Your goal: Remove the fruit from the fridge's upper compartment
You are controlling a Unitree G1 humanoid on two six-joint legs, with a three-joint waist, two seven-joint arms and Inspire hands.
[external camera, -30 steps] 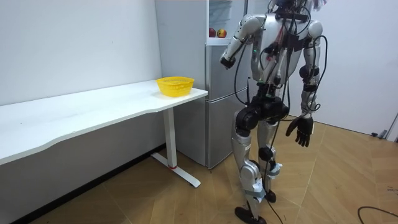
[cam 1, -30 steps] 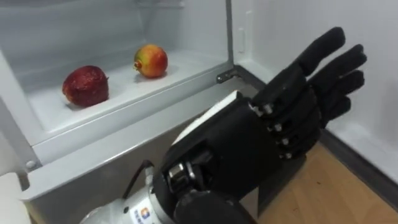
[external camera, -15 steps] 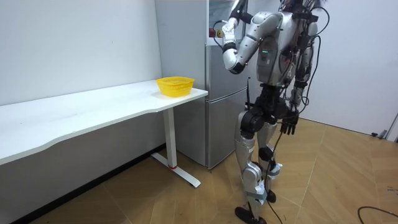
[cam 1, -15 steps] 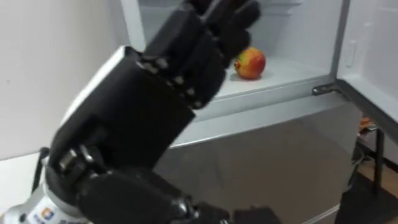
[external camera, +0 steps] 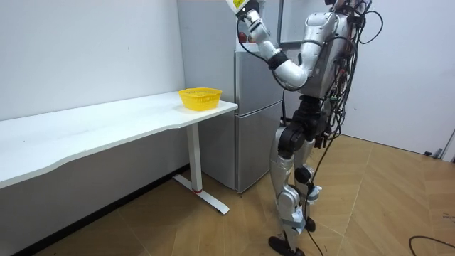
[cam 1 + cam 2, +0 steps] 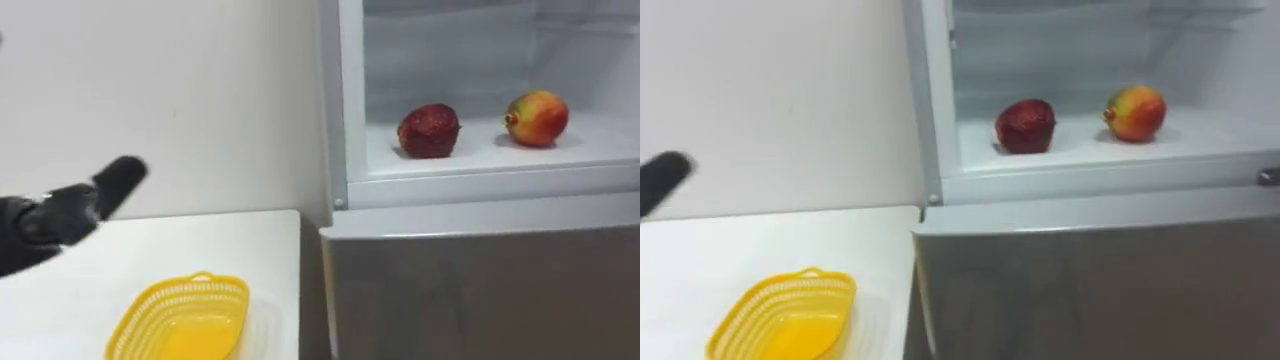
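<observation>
The upper fridge compartment [image 6: 470, 175] stands open. On its white shelf lie a dark red apple [image 6: 428, 131] to the left and a red-and-yellow fruit [image 6: 537, 118] to the right, a hand's width apart. My left hand [image 6: 60, 215] reaches in from the left edge of the left eye view, fingers straight, holding nothing, well left of the fridge and over the table. In the room view I stand facing the fridge with the left arm lifted and the left hand [image 5: 249, 16] level with the upper compartment.
A white table [image 6: 250, 240] butts against the fridge's left side, with a yellow mesh basket [image 6: 180, 318] near its end. The grey lower fridge door [image 6: 480, 290] is closed below the shelf. A white wall rises behind the table.
My body has turned left and my left arm has swung away from the fridge, over the table. The eye view swung left, bringing table and basket in; the hand now sits at its left edge.
</observation>
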